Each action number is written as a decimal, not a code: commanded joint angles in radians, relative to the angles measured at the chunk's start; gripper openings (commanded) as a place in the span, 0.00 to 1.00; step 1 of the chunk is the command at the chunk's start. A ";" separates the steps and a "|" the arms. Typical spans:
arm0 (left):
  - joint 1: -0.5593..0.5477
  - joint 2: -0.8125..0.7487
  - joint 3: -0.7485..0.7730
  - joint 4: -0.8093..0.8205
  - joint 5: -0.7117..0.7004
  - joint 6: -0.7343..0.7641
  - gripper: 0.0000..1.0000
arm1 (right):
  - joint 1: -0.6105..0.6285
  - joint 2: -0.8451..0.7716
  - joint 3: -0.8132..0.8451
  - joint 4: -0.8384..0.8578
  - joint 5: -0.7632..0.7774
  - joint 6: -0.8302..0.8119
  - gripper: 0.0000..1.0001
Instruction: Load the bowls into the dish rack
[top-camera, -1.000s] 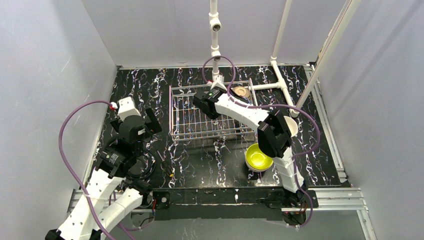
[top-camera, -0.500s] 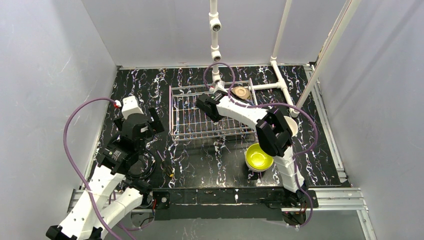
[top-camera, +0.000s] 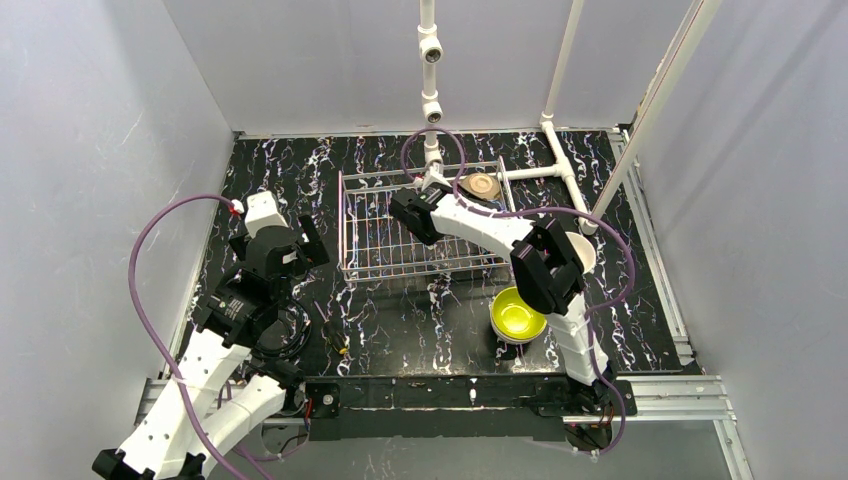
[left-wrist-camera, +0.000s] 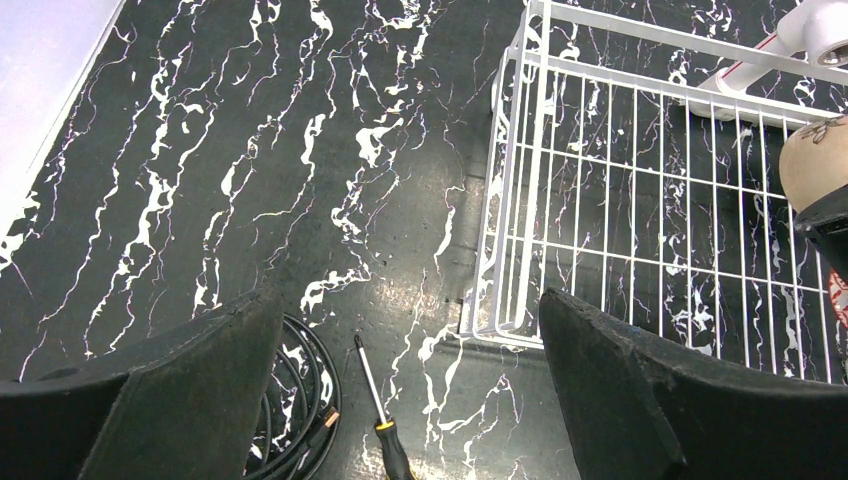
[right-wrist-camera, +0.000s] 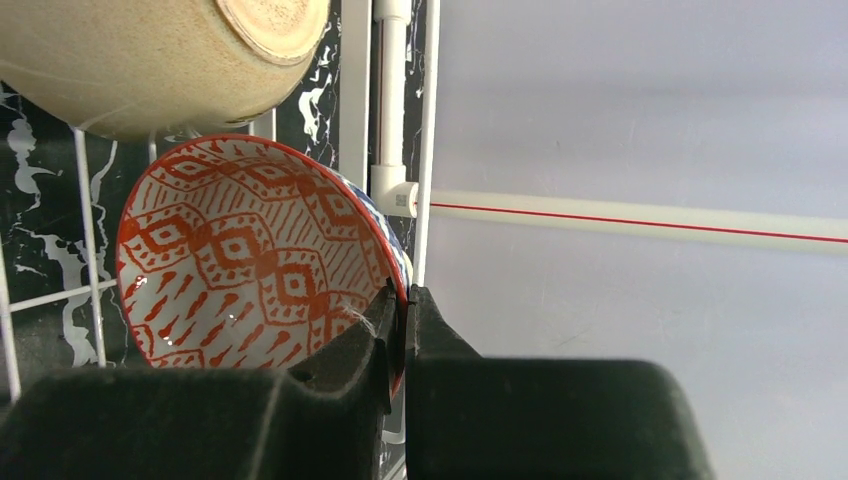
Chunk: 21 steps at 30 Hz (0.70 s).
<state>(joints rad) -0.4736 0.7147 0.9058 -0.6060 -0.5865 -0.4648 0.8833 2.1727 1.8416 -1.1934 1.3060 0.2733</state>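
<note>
My right gripper (right-wrist-camera: 404, 300) is shut on the rim of the patterned bowl (right-wrist-camera: 250, 260), white with orange-red diamonds inside and a sliver of blue outside. It holds the bowl on edge over the dish rack's wires (right-wrist-camera: 85, 200), next to a tan bowl (right-wrist-camera: 160, 60) lying on its side. In the top view the right gripper (top-camera: 405, 215) is over the back right of the white-wire rack (top-camera: 375, 250), near the tan bowl (top-camera: 483, 185). A yellow-green bowl (top-camera: 517, 313) and a partly hidden white bowl (top-camera: 587, 252) sit on the table by the right arm. My left gripper (left-wrist-camera: 410, 400) is open and empty, left of the rack (left-wrist-camera: 640, 230).
A screwdriver (left-wrist-camera: 382, 420) and a coiled black cable (left-wrist-camera: 305, 400) lie on the black marbled table under the left gripper. A white pipe frame (top-camera: 560, 165) stands behind and right of the rack. Grey walls enclose the table on three sides.
The right gripper with the patterned bowl has dipped and turned slightly over the rack. The left arm has edged a little to the right, still open.
</note>
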 joint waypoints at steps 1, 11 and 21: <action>-0.002 0.004 -0.004 0.014 -0.013 -0.002 0.98 | 0.026 -0.016 -0.010 0.069 -0.088 -0.027 0.03; -0.002 0.008 -0.005 0.021 -0.013 0.004 0.98 | 0.052 0.023 0.015 0.061 -0.113 -0.018 0.13; -0.002 0.008 -0.004 0.019 -0.017 0.003 0.98 | 0.070 0.000 0.028 0.096 -0.199 0.056 0.37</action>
<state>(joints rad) -0.4736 0.7261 0.9058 -0.5907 -0.5861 -0.4637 0.9367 2.1731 1.8496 -1.1740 1.2575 0.2485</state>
